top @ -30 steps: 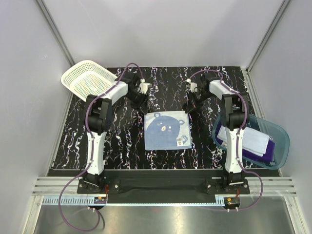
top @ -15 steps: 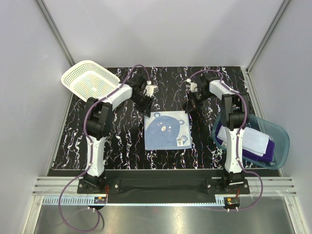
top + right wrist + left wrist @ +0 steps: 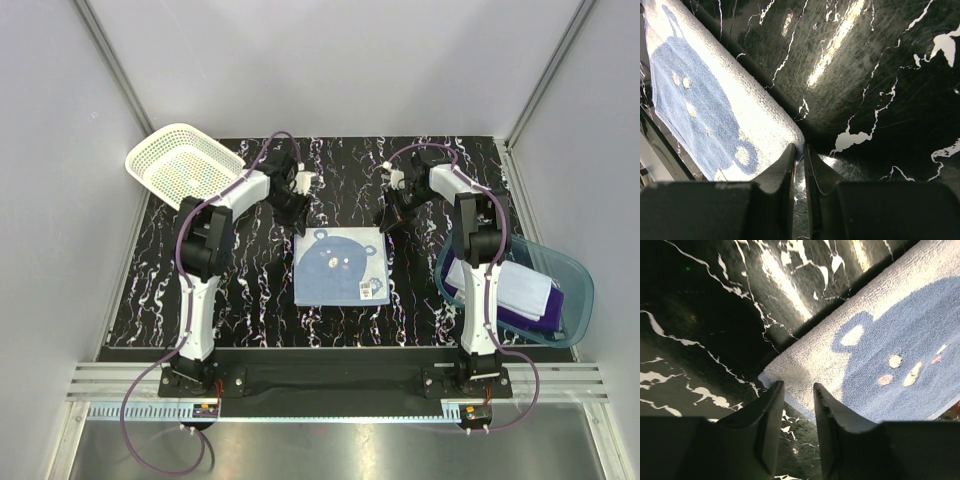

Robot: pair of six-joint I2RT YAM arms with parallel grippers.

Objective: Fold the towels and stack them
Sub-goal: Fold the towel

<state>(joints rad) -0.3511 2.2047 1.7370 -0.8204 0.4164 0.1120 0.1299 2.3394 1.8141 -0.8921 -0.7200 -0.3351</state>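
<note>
Two claws, one towel, and both are parked on its far corners. The blue bear towel (image 3: 342, 265) lies spread flat on the tabletop (image 3: 250, 290) between them, print side up.

The right claw (image 3: 799, 147) has its fingers drawn nearly together right on its corner of the cloth. The terry edge runs straight into the slit between the tips, so I read that as a pinch on the corner (the slit is too thin to see how much fabric is actually in there).

The left claw (image 3: 797, 386) is a different story. Its fingers stand apart and straddle the towel's edge right at the corner, with cloth and bare tabletop both showing in the gap. Nothing is gripped on that side yet, as far as I can see.

Why the corners? My guess is a fold toward the near edge. With one claw on each far corner, the edge stays straight as it travels, so the right one looks to be waiting on the left.

The white towel (image 3: 515, 285) and purple towel (image 3: 538, 318) sit off to the right claw's outer side, in the blue tub (image 3: 585, 290), so most of the job looks undone.

The risk here is the left claw closing on the tabletop instead of the cloth.
</note>
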